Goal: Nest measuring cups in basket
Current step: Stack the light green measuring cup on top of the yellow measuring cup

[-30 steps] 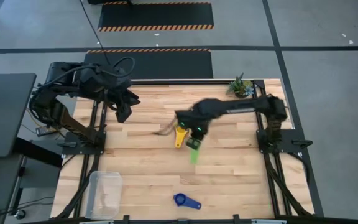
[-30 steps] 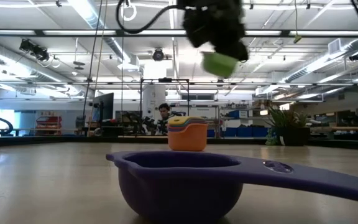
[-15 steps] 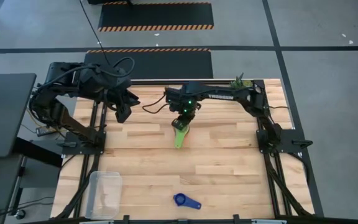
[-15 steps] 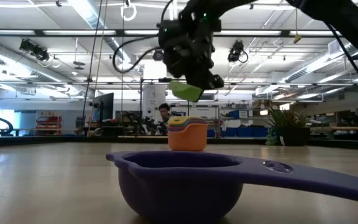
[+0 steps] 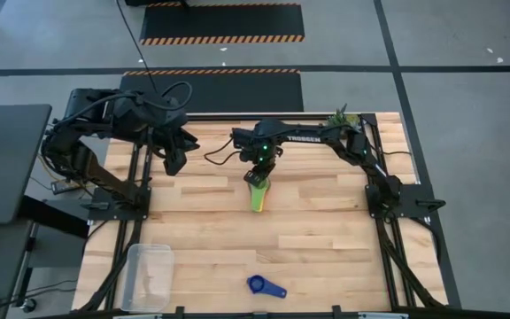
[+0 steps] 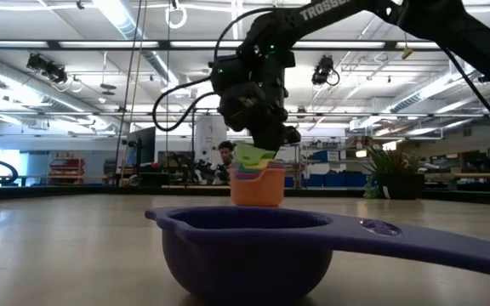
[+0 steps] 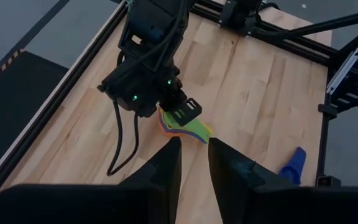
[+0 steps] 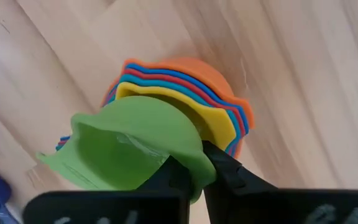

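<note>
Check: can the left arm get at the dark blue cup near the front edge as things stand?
Probably yes. The left end effector waits at the back left, holding nothing, and bare wood lies between it and the dark blue cup. The right end effector is busy over the stack of cups, off that path.

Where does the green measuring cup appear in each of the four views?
High view: green measuring cup at table centre, just below the right tool.
Low view: centre, tilted on top of the stack of nested cups.
Left wrist view: centre, only its handle shows past the right tool.
Right wrist view: centre-left, its rim pinched by the tool.
Shared landmark: the stack of nested cups beneath it.
</note>
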You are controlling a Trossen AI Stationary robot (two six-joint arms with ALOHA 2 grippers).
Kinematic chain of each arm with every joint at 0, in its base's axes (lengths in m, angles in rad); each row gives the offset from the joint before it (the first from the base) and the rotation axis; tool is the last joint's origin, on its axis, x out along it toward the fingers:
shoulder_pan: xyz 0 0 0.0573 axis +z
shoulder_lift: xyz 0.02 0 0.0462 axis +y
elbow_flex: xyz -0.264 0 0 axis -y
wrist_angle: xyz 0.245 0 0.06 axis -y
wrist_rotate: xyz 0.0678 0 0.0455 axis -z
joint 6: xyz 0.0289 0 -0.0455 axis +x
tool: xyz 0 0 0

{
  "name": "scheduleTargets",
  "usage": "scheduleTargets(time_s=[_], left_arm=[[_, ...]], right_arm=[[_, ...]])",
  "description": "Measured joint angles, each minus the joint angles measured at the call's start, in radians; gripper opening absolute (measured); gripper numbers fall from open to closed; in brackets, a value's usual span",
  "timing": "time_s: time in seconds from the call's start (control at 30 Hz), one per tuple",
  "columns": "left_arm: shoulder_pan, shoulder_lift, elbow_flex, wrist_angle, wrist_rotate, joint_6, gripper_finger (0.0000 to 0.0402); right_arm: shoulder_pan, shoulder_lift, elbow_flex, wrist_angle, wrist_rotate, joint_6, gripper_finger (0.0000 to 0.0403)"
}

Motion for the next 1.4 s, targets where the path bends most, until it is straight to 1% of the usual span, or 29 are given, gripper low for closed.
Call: scheduleTargets(time_s=[0.1,0.2,0.27,0.37,0.47,0.53,0.77,1.0,1.07,1.2,1.27,1.4], left_arm=[[0.0,0.0,0.0,0.0,0.0,0.0,0.0087],[0.0,0.0,0.0,0.0,0.0,0.0,0.0087],[0.0,0.0,0.0,0.0,0.0,0.0,0.0087],[0.0,0.0,0.0,0.0,0.0,0.0,0.0087],[0.0,0.0,0.0,0.0,0.0,0.0,0.0087],[0.0,0.0,0.0,0.0,0.0,0.0,0.0087],[0.0,0.0,0.0,0.0,0.0,-0.001,0.0087],[0.0,0.0,0.0,0.0,0.0,0.003,0.0087],[0.0,0.0,0.0,0.0,0.0,0.031,0.0087],[0.0,0.0,0.0,0.0,0.0,0.078,0.0087],[0.0,0.0,0.0,0.0,0.003,0.099,0.0087],[-0.001,0.0,0.0,0.0,0.046,0.154,0.0087]], right_arm=[[-0.009,0.001,0.0,0.003,0.002,-0.038,0.0085],[-0.021,0.001,0.0,0.003,-0.018,-0.043,0.0128],[-0.031,0.001,0.0,0.001,-0.048,-0.051,0.0148],[-0.046,0.001,0.0,-0.016,-0.129,-0.053,0.0165],[-0.054,-0.003,-0.001,-0.02,-0.181,-0.061,0.0169],[-0.055,-0.01,-0.001,-0.024,-0.181,-0.064,0.0168],[-0.056,-0.035,-0.001,-0.088,-0.082,-0.047,0.0168],[-0.048,-0.082,-0.002,-0.168,-0.066,-0.088,0.0168],[-0.04,-0.12,-0.002,-0.161,-0.074,-0.123,0.0168],[-0.024,-0.225,-0.002,-0.166,-0.127,-0.146,0.0168],[-0.01,-0.292,-0.002,-0.164,-0.131,-0.131,0.0168],[0.035,-0.432,-0.002,-0.161,-0.119,-0.121,0.0168]])
